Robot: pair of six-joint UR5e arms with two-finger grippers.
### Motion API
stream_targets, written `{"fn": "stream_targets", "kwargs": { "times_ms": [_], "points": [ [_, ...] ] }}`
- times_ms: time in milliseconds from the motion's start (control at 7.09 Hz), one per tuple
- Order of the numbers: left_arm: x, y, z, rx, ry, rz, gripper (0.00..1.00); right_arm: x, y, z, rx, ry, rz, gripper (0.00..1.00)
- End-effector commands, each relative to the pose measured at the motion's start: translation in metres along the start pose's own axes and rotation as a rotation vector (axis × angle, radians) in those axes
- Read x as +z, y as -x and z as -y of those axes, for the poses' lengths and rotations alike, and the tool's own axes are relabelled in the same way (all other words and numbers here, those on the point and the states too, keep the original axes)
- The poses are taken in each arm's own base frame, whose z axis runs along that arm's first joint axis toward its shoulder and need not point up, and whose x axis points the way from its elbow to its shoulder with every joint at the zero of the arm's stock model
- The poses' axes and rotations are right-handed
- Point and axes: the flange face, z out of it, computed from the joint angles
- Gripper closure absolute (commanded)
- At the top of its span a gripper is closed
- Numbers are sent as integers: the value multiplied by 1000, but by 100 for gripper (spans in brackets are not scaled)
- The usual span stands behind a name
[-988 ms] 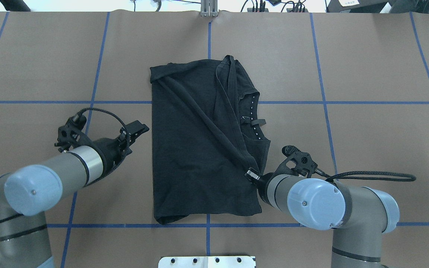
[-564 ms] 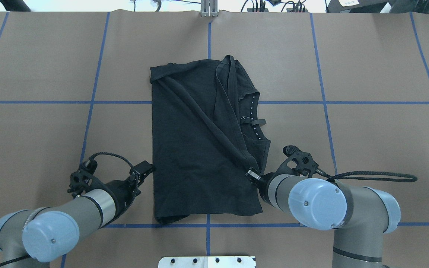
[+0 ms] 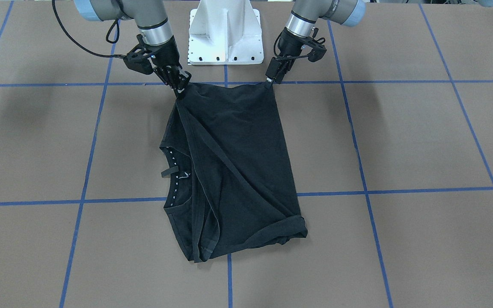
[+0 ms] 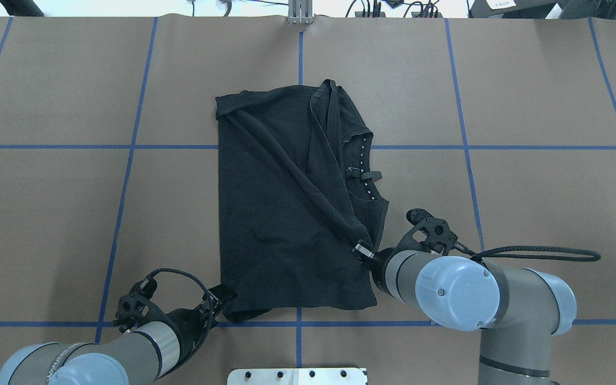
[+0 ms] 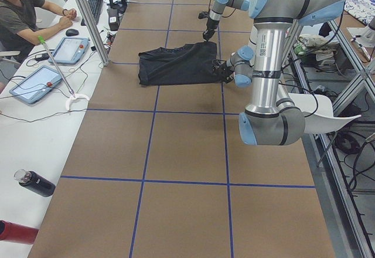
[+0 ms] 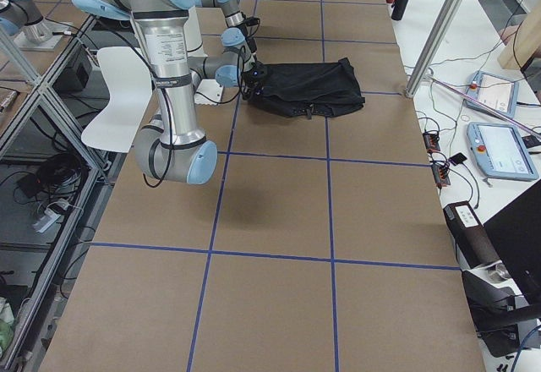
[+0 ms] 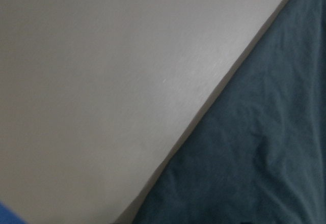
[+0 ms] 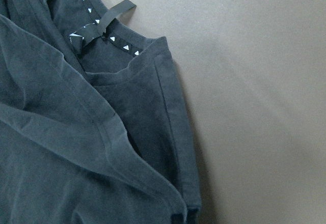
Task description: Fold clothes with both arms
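Observation:
The black T-shirt [image 4: 286,214] lies lengthwise in the middle of the table, folded in on itself, with a diagonal fold running across it and its collar [image 4: 364,171] facing right. My right gripper [image 4: 362,251] is at the near end of that diagonal fold, by the shirt's near right side, and is shut on the cloth [image 3: 181,89]. The right wrist view shows the collar and sleeve hem [image 8: 173,132] close up. My left gripper [image 4: 226,295] sits at the shirt's near left corner [image 3: 269,81], touching or just above it. Its jaws are open, and the left wrist view shows only the shirt's edge [image 7: 254,158].
The brown table top carries a grid of blue tape lines [image 4: 126,160]. The white pedestal base [image 3: 225,34] stands just behind both grippers. A metal post [image 4: 300,13] marks the far edge. In the exterior left view a person [image 5: 23,12] sits at a side desk with tablets.
My left arm has swept back along the shirt's left edge, from mid-length to its near left corner. The right arm and the shirt have stayed put.

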Motion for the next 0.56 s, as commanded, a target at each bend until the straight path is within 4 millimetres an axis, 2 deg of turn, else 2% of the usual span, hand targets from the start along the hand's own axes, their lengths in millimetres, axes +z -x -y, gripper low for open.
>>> {"fn": "stream_targets", "kwargs": {
  "times_ms": [0,423],
  "points": [
    [0,3,-5,3,7,5,29,0,0,0,0,1,1,100],
    [2,2,-9,4,13,4,34,0,0,0,0,1,1,100]
  ]
}}
